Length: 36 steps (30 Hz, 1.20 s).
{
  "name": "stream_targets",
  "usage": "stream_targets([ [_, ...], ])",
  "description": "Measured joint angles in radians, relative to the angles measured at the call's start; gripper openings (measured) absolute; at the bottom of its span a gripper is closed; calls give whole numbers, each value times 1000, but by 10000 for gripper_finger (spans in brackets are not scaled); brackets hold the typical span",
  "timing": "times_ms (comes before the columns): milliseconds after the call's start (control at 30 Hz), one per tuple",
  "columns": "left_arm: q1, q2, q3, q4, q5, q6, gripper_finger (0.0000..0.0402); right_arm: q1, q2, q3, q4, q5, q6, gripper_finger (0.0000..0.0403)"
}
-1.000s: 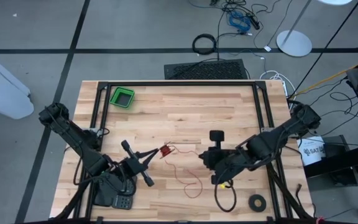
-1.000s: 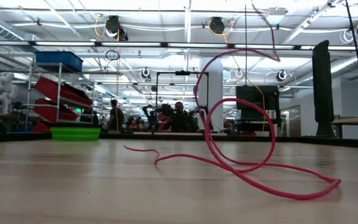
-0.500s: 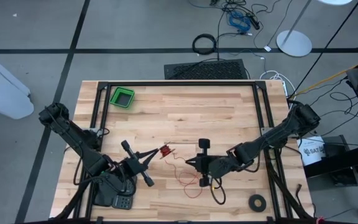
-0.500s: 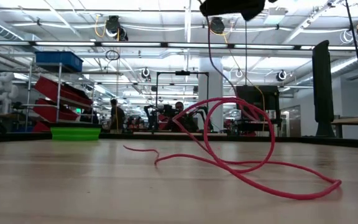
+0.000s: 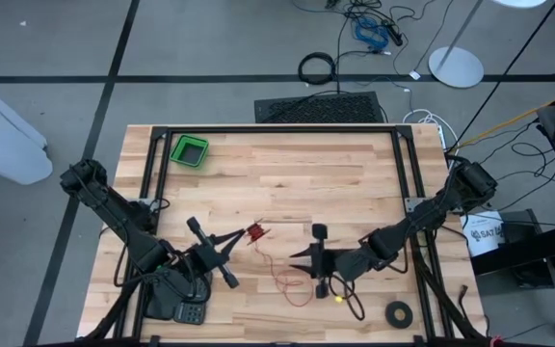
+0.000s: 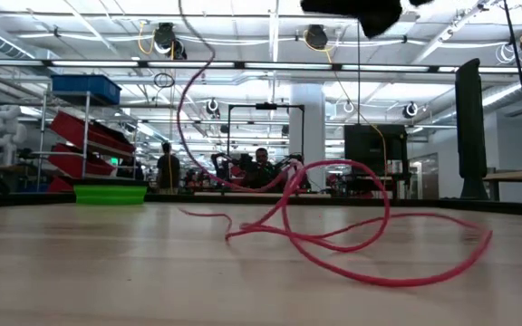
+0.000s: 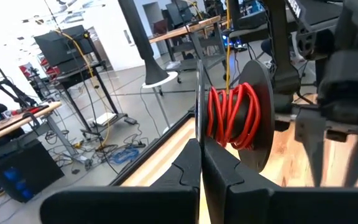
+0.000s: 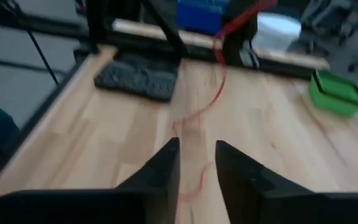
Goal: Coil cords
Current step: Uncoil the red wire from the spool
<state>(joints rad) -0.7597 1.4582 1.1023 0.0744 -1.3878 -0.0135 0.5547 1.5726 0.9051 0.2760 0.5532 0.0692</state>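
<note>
High view, cord [image 5: 282, 275] trailing left-right

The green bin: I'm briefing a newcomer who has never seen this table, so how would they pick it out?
Look at the wooden table from above and go to its far left corner, away from both arms. The green bin sits there alone, a small square open tray. Nothing else on the table is bright green.
</note>
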Motion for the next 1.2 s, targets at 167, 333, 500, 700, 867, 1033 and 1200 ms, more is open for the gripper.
stream_targets([
  [167,0,0,0,0,-2,0,4,6,0,0,185,-1,-81,133],
  [333,0,0,0,0,-4,0,4,1,26,0,276,5,-158,163],
  [500,0,0,0,-1,-4,0,4,-3,113,0,459,-2,-267,201],
  [700,2,0,0,-1,-8,-1,4,-46,200,0,684,1,-326,237],
  [867,2,0,0,-1,-8,-1,4,-99,241,23,702,0,-295,242],
  [1033,2,0,0,-4,-8,-1,4,-130,289,98,689,-2,-291,234],
  [1200,2,0,0,-4,-8,0,4,-142,326,170,655,6,-283,213],
])
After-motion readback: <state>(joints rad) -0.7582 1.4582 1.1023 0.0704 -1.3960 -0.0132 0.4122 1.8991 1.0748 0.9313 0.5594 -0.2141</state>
